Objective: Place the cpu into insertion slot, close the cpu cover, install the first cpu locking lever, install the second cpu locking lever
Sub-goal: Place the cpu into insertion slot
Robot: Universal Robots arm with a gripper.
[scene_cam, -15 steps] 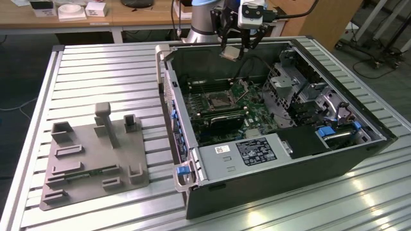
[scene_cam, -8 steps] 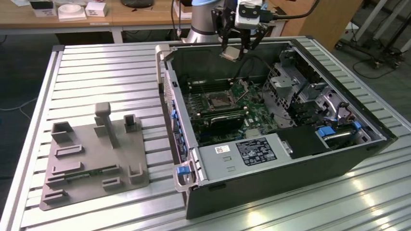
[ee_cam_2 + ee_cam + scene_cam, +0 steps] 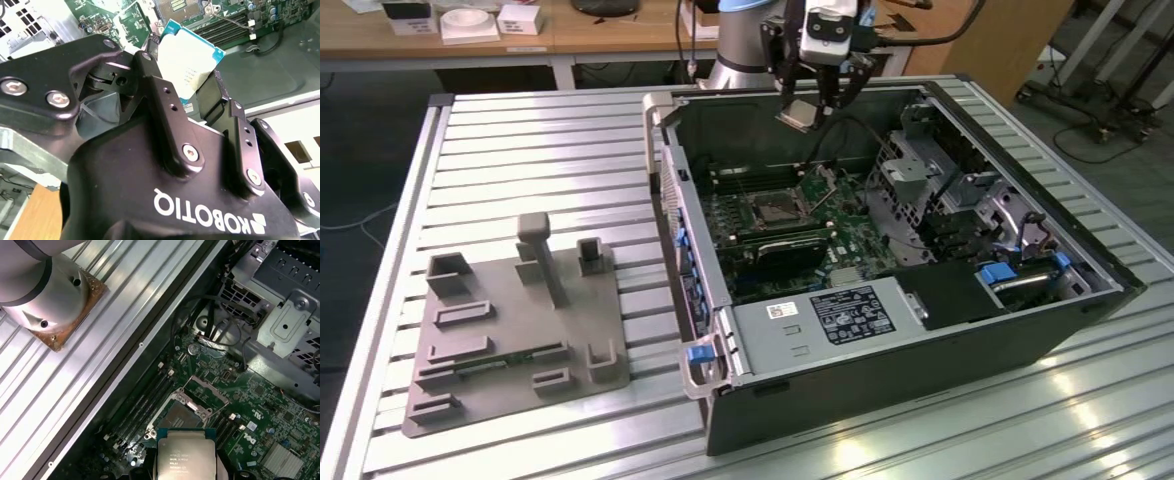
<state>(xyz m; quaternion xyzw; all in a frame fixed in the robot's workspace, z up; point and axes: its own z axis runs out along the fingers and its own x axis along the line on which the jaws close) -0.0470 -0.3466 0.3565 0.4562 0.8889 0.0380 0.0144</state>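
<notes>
My gripper (image 3: 801, 110) hangs above the open computer case, shut on the cpu (image 3: 798, 118), a small square chip with a silver-grey top. In the first wrist view the cpu (image 3: 186, 456) is held flat above the green motherboard, just short of the insertion slot (image 3: 182, 417). The slot's dark centre is uncovered, and the silvery cpu cover (image 3: 206, 391) stands flipped up on its far side. In the second wrist view the black fingers (image 3: 162, 95) clamp the cpu (image 3: 187, 57) by its edges. In the exterior view the slot (image 3: 774, 208) lies well below the chip.
The case's walls (image 3: 670, 190) ring the motherboard. A metal drive cage (image 3: 927, 170) and a silvery-grey box with a white label (image 3: 854, 312) stand inside it. Memory slots (image 3: 142, 407) run beside the socket. A grey fixture plate (image 3: 520, 330) lies on the slatted table. The arm's base (image 3: 50, 290) is bolted nearby.
</notes>
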